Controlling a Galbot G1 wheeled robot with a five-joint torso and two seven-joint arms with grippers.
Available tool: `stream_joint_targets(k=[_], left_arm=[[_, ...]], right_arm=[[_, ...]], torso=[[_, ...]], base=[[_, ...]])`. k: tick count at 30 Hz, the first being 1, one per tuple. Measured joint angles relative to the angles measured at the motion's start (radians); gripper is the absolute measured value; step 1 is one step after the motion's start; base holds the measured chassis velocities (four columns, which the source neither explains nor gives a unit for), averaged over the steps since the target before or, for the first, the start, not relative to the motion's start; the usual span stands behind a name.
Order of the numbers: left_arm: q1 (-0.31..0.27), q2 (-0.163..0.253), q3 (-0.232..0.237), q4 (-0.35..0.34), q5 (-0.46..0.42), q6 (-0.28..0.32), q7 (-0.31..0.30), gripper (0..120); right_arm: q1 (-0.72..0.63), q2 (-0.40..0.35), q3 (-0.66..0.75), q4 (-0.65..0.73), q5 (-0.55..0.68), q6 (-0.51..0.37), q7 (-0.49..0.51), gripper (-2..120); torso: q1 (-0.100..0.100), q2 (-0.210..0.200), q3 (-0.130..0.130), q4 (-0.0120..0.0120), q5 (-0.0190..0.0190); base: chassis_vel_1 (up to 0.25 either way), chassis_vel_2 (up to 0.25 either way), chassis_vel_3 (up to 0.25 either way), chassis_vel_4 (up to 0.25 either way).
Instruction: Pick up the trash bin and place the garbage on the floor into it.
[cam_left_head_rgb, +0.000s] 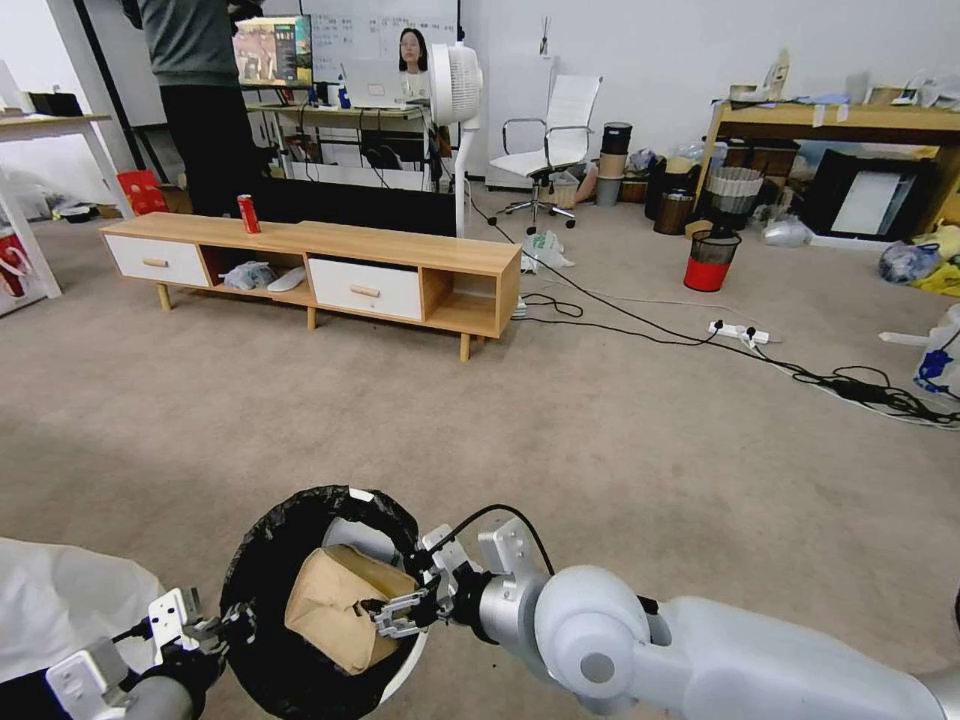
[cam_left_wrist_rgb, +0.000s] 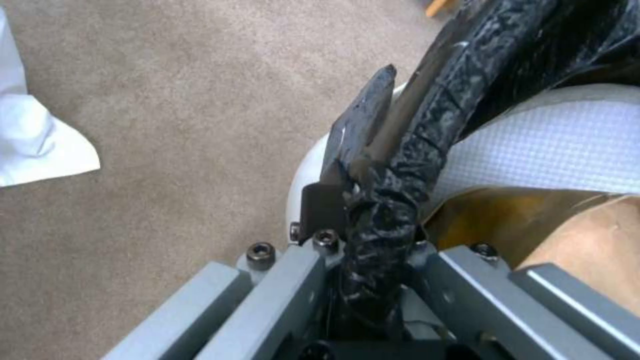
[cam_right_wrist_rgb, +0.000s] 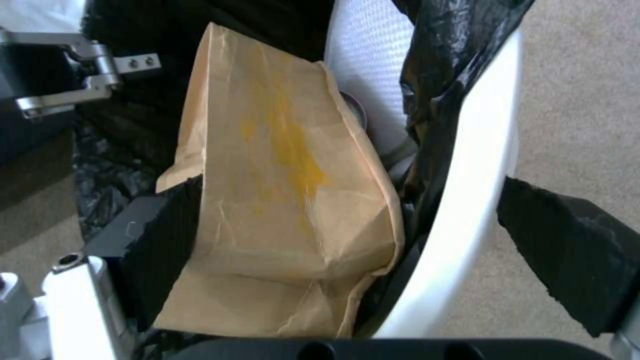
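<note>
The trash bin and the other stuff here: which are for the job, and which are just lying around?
For the job:
trash bin, held by the left tool
tan paper bag inside it
right tool at the rim

Just lying about:
upright red can
red bin
TV cabinet
cables

Bin (cam_left_head_rgb: 262, 560) held off the carpet, tan bag-like box (cam_left_head_rgb: 340, 605) in its mouth.

Bin: small, round, white plastic, lined with crinkly black bag (cam_left_wrist_rgb: 427, 135) folded over the rim; tipped so its opening faces the head camera. White textured curved piece (cam_right_wrist_rgb: 370, 65) sits inside against the wall. Left end effector (cam_left_wrist_rgb: 363, 210) clamped on the lined rim at the bin's left edge. Box: tan, creased, yellow stain down one face (cam_right_wrist_rgb: 293, 150); lies slanted inside the bin, all of it within the rim. Right end effector (cam_left_head_rgb: 398, 610) spread, one pad (cam_right_wrist_rgb: 153, 235) against the box, the other (cam_right_wrist_rgb: 567, 250) outside the white wall. Floor (cam_left_head_rgb: 600, 450): beige-grey short pile, below the bin.
</note>
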Motion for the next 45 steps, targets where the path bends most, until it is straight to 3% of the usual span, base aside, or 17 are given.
stream_joint_targets(k=[6, 12, 17, 24, 45], left_arm=[[-0.001, 0.002, 0.001, 0.004, -0.001, 0.000, 0.000, 0], [-0.003, 0.000, 0.002, 0.006, -0.001, 0.000, -0.001, 0], [-0.003, -0.003, 0.003, 0.006, 0.001, -0.001, -0.001, 0], [0.000, -0.006, 0.003, 0.004, 0.004, -0.001, -0.002, 0], [-0.008, -0.007, 0.009, 0.011, 0.005, 0.002, 0.001, 0]], right_arm=[[0.019, 0.017, 0.014, 0.014, 0.073, -0.059, 0.071, 93], [0.018, 0.023, 0.016, 0.015, 0.061, -0.060, 0.073, 89], [0.016, 0.026, 0.008, 0.002, -0.018, 0.023, -0.005, 98], [0.018, 0.032, -0.011, -0.018, -0.107, 0.140, -0.108, 100], [-0.002, -0.003, -0.014, -0.003, -0.134, 0.104, -0.074, 100]], torso=[[0.000, 0.000, 0.000, 0.0000, 0.0000], [0.000, 0.000, 0.000, 0.0001, -0.0001], [0.000, 0.000, 0.000, 0.0000, 0.0000], [0.000, 0.000, 0.000, 0.0000, 0.0000], [0.000, 0.000, 0.000, 0.0000, 0.0000]], base=[[0.000, 0.000, 0.000, 0.000], [0.000, 0.000, 0.000, 0.000], [0.000, 0.000, 0.000, 0.000], [0.000, 0.000, 0.000, 0.000], [0.000, 0.000, 0.000, 0.000]])
